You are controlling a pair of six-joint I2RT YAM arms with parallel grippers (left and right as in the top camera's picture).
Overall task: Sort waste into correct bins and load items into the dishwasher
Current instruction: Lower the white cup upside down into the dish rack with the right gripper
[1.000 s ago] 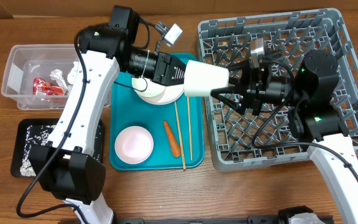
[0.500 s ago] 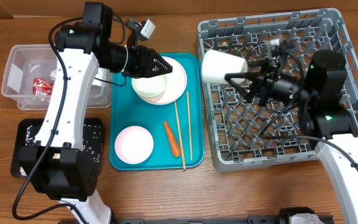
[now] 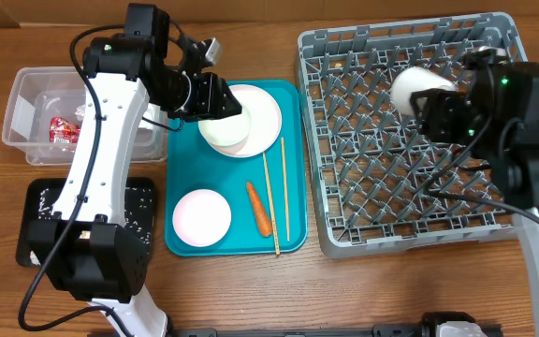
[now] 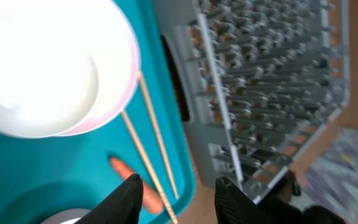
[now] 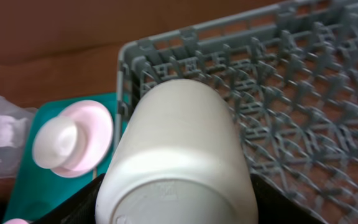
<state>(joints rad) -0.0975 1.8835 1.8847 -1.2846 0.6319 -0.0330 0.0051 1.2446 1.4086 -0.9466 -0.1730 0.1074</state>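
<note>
R gripper [image 3: 430, 110] clamped on small white cup [image 3: 415, 90], hovering over far side of big grey pegged plastic dish rack [image 3: 410, 192]. L gripper [image 4: 178, 200] angled down, fingers apart, empty, above round pinkish plate [image 3: 266, 110] on teal tray [image 3: 182, 170].

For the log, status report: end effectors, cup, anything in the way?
Right end effector shut on cup, over rack. Left end effector open, empty, above tray. No obstruction seen.
</note>
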